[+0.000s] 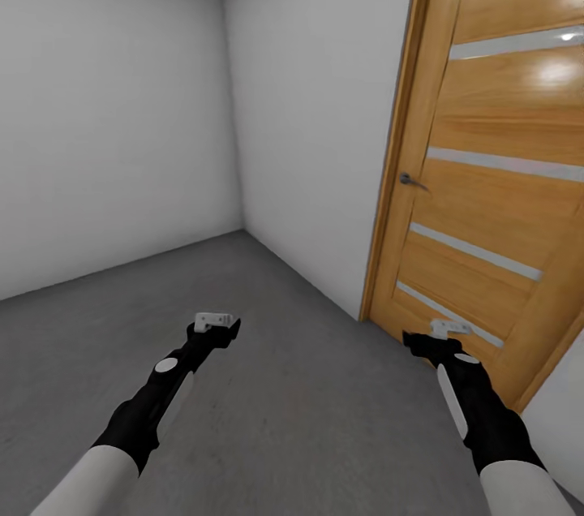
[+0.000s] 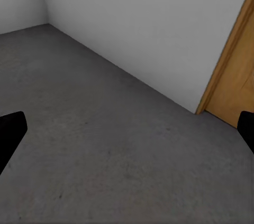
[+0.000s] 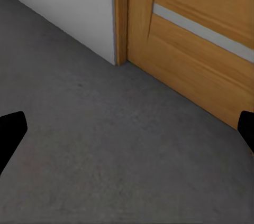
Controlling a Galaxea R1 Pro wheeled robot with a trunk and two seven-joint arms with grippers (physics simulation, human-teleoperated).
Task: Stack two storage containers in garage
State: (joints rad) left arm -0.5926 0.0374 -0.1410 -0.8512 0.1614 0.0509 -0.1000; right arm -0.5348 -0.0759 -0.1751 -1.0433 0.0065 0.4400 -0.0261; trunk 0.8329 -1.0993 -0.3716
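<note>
I stand in a bare room: white walls (image 1: 113, 118) meet in a corner ahead of me, and the grey concrete floor (image 1: 292, 386) runs from that corner back under my arms. By those walls and that floor I judge this to be the garage, so I take myself to be travelling rather than handling anything.

At my right a wooden panel door (image 1: 503, 175) stands shut in its frame, pale glass strips across it, a metal lever handle (image 1: 412, 182) on its near edge. Its foot meets the floor just beyond my right arm.

My left gripper (image 1: 217, 324) reaches out over open floor, well away from both walls. My right gripper (image 1: 444, 333) hangs close in front of the lower door panel. In each wrist view my dark fingertips (image 2: 11, 129) sit far out at opposite sides with only floor between them, so both pairs of jaws are spread wide and carry nothing.

I see neither storage container here; both are presumably elsewhere, so I cannot place them.

To do this leg well, I would keep my arms tucked and level while my base turns, mind the right one near the door, and head for the way out before thinking of any grasp.
</note>
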